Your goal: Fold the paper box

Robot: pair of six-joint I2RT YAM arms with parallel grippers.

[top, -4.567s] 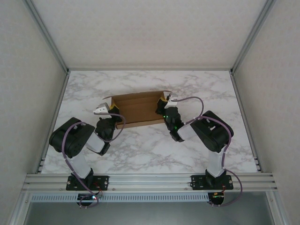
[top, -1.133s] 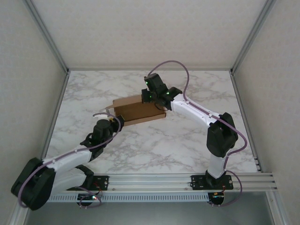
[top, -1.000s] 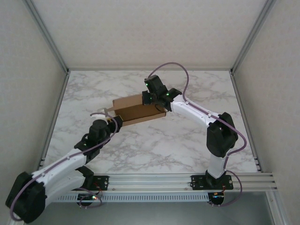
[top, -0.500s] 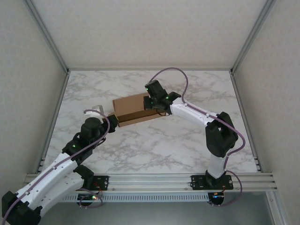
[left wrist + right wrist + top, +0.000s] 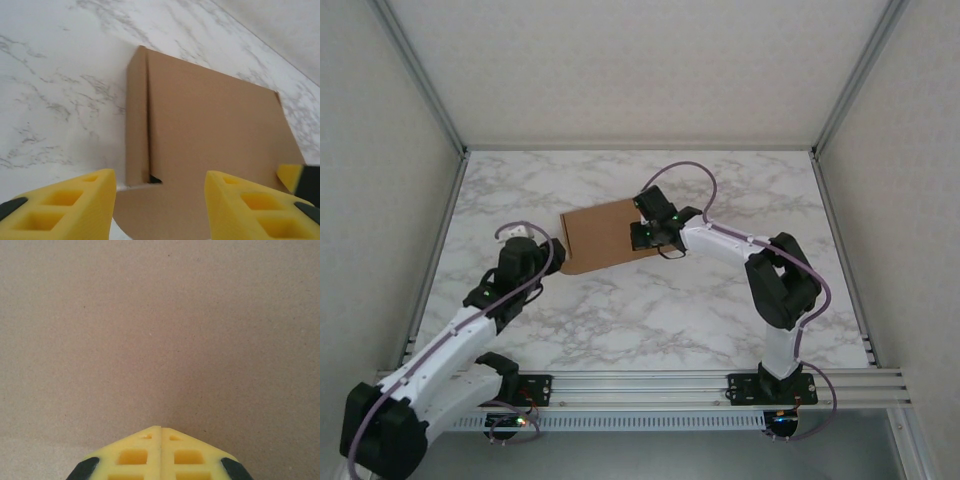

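The brown paper box (image 5: 605,232) lies on the marble table with its lid folded down flat and a rounded flap sticking out at its near left corner. In the left wrist view the box (image 5: 210,130) shows its left side wall and a small dark gap at the corner. My left gripper (image 5: 160,205) is open, just short of that flap, holding nothing. My right gripper (image 5: 642,236) rests on the lid's right end. Close up, its yellow fingers (image 5: 161,432) are shut together with the tips against the cardboard (image 5: 160,330).
Marble tabletop (image 5: 720,300) stretches around the box. Aluminium frame rails (image 5: 640,385) run along the near edge, and pale walls close in the sides and back.
The lid has come down from half raised to flat on the box. My right gripper moved down and nearer with it. My left arm drew back to the left, away from the box.
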